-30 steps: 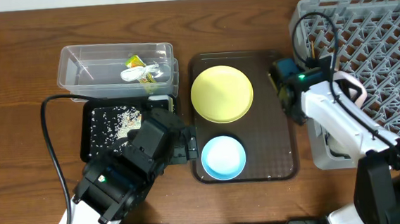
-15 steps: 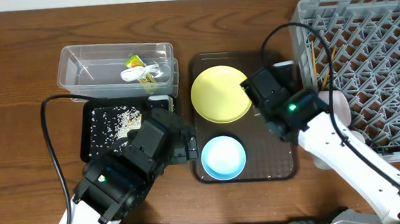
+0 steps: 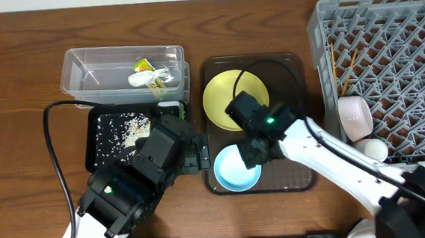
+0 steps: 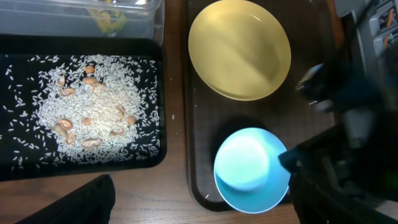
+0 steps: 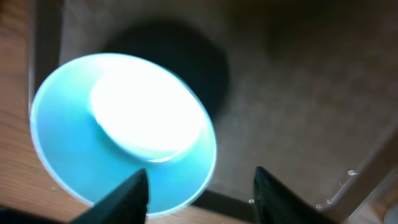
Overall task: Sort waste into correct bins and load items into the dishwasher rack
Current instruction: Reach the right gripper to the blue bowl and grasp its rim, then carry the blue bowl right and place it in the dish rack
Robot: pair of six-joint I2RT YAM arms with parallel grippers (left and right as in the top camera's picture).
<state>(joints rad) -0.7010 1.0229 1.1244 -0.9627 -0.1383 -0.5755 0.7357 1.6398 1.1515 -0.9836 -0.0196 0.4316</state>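
The light blue bowl [image 3: 235, 171] sits at the front of the brown serving tray, and the yellow plate [image 3: 229, 95] lies behind it. My right gripper [image 3: 251, 154] hovers over the bowl [image 5: 118, 155]. It is open [image 5: 202, 196], with its fingers either side of the bowl's right rim. My left gripper [image 4: 199, 208] is open and empty at the tray's front left edge, beside the bowl [image 4: 252, 169]. The clear tub [image 3: 83, 87] holds the wrapper [image 3: 143, 65] and white scrap [image 3: 150, 78]. The black tray [image 3: 98, 146] holds rice [image 4: 93, 106]. The rack [image 3: 419, 67] holds the pinkish-white bowl [image 3: 353, 116], white cup [image 3: 372, 150] and chopsticks [image 3: 334, 65].
The brown serving tray [image 3: 293, 151] lies between the black tray and the rack. My left arm's body [image 3: 138, 177] covers the table in front of the black tray. The right arm [image 3: 336, 170] crosses the serving tray's front right corner.
My right arm has swung left from the rack, across the serving tray, to above the blue bowl. The left arm has not moved.
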